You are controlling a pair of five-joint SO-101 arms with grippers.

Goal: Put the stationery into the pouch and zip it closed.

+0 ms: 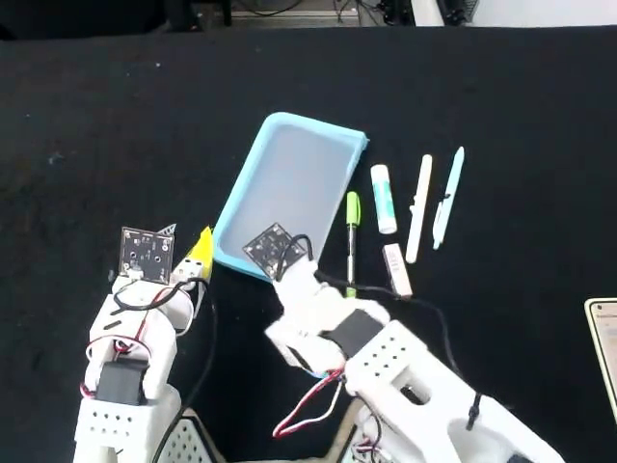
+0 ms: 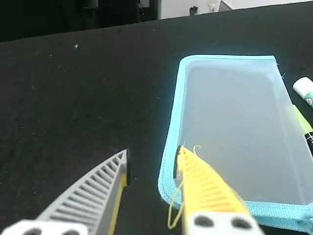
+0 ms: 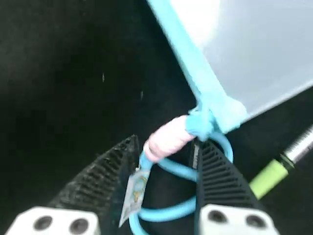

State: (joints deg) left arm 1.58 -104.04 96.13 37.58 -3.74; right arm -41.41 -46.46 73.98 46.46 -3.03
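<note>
The light blue pouch (image 1: pixel 289 188) with a clear face lies slanted at mid-table. My right gripper (image 1: pixel 280 253) is at its near corner. In the right wrist view the black fingers (image 3: pixel 215 171) stand apart around the pink zipper pull (image 3: pixel 166 139) and its blue cord loop (image 3: pixel 171 169), open (image 3: pixel 166 145). My left gripper (image 2: pixel 151 164) is open at the pouch's (image 2: pixel 234 132) left edge, its yellow finger (image 2: pixel 205 191) over the blue rim. To the pouch's right lie a green pen (image 1: pixel 352 241), glue stick (image 1: pixel 383 198), white pen (image 1: pixel 419 207), light blue pen (image 1: pixel 447 196) and a small white eraser (image 1: pixel 396 269).
A phone pokes in at the right edge of the black table (image 1: pixel 116 125). The right arm's cables (image 1: pixel 308 410) trail near the front edge. The left and far parts of the table are bare.
</note>
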